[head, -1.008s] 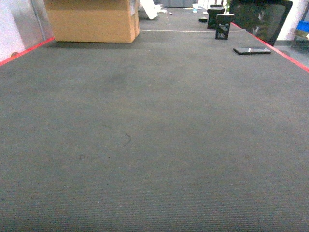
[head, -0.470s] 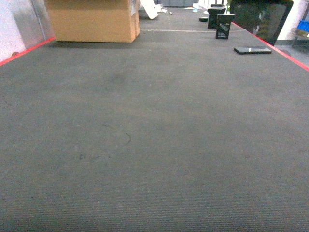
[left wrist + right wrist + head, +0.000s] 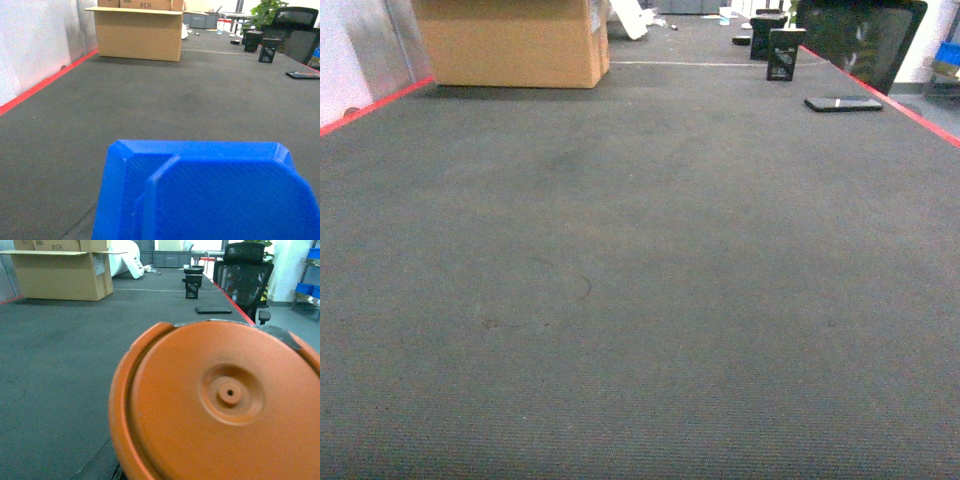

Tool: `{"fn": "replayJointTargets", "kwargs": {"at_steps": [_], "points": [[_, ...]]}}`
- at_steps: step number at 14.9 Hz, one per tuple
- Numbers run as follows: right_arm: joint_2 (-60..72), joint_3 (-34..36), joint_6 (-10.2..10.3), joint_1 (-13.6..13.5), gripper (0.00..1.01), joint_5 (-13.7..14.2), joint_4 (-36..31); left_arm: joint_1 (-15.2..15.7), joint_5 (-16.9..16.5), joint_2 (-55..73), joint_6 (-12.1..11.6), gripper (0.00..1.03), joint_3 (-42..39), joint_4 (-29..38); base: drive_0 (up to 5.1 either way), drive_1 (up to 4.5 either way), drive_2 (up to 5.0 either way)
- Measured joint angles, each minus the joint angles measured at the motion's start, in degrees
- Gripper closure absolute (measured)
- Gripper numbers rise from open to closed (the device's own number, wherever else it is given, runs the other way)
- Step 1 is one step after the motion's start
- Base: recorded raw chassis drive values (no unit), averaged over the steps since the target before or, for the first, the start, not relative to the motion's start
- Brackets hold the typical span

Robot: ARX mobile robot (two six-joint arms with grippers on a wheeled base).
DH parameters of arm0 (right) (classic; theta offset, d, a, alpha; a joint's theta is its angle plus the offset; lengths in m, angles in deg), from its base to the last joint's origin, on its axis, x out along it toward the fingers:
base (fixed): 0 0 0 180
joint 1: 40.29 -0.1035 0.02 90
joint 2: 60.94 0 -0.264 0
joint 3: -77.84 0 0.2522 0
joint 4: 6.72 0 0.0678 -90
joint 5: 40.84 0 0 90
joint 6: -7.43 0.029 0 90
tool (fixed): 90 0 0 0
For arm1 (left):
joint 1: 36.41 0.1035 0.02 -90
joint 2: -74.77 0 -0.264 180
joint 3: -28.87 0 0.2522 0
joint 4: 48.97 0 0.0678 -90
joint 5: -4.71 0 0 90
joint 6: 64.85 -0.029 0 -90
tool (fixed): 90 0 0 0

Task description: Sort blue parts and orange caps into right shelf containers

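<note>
head: carpet (image 3: 640, 300) view barely shifted, shelf unseen | left: blue part (image 3: 205, 195) fills view; grip untellable | right: orange cap (image 3: 220, 405) likewise

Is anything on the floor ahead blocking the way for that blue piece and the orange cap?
Nothing visible blocks it: the carpet ahead lies bare, with the cardboard box off to the far left. Shelf containers show in the right wrist view.

The head camera looks forward and slightly down over the grey carpet (image 3: 640, 280) toward the far cardboard box (image 3: 510, 45). Both wrist cameras sit low, facing the same way; the left is blocked near by a blue part (image 3: 205, 192), the right by an orange cap (image 3: 220, 405). All three share the box, carpet and office chair (image 3: 860, 35).
</note>
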Motion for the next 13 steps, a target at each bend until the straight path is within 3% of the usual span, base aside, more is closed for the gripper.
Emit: {"fn": "replayJointTargets", "kwargs": {"at_steps": [13], "points": [[0.0, 0.0, 0.0, 0.0, 0.57, 0.0, 0.0, 0.0, 0.0, 0.0, 0.0, 0.61, 0.0, 0.0, -1.5, -1.51, -1.5]]}}
